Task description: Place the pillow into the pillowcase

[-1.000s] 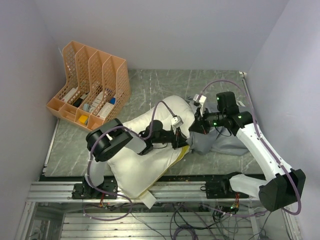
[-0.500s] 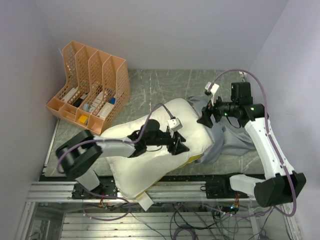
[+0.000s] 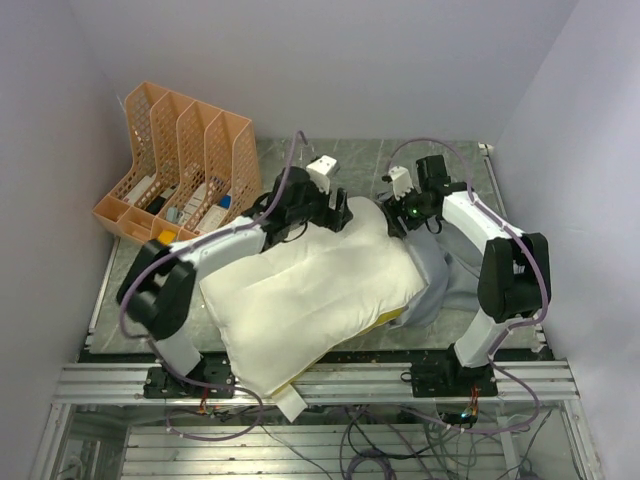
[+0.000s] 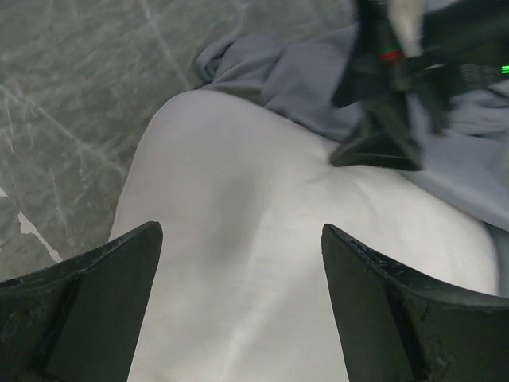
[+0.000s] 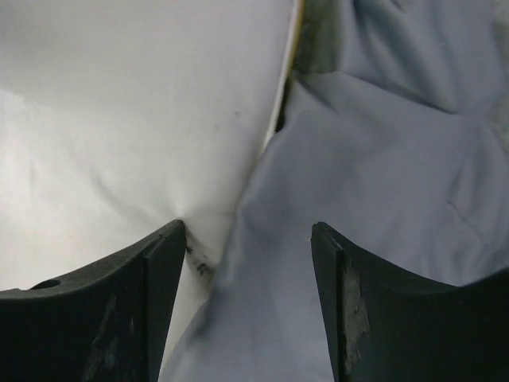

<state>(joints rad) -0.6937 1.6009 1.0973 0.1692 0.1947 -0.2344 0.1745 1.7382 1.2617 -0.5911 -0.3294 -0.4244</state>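
The cream pillow (image 3: 310,290) lies flat across the middle of the table, its near corner with a white tag (image 3: 294,403) hanging over the front edge. The blue-grey pillowcase (image 3: 442,282) is bunched along the pillow's right side and covers only that edge. My left gripper (image 3: 340,214) hovers open above the pillow's far end (image 4: 262,263), nothing between its fingers. My right gripper (image 3: 396,220) is open at the far right corner, straddling the seam where pillow (image 5: 119,103) meets pillowcase (image 5: 382,159); its left fingertip (image 5: 171,247) dents the pillow.
An orange mesh file organiser (image 3: 180,175) with small items stands at the back left. The grey marble tabletop (image 3: 300,160) shows behind the pillow. Walls close in on three sides, and a metal rail (image 3: 120,380) runs along the front edge.
Both grippers opened. The left arm swung from the pillow's near right side to its far end, and the right gripper shifted back to the far corner. The pillow dropped flatter.
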